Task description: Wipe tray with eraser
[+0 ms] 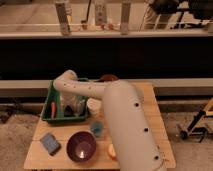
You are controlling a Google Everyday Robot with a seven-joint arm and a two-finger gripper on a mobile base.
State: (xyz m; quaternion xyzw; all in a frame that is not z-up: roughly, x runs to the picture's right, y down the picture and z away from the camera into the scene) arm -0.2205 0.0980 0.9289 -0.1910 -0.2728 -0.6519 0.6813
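The green tray [48, 102] sits at the table's back left, with a red-orange item [53, 110] lying inside it along the left side. My white arm reaches from the lower right, bends at an elbow [66, 80] over the tray's back edge and goes down into the tray. The gripper [75, 107] is inside the tray, near its middle and low over the floor. A blue rectangular block [50, 143] lies on the table in front of the tray, apart from the gripper.
A round purple bowl [81, 146] stands at the table's front. A white cup [93, 106] stands just right of the tray, with a small blue thing [97, 129] in front of it. A brown bowl [109, 78] is at the back. An orange fruit [111, 150] lies by the arm.
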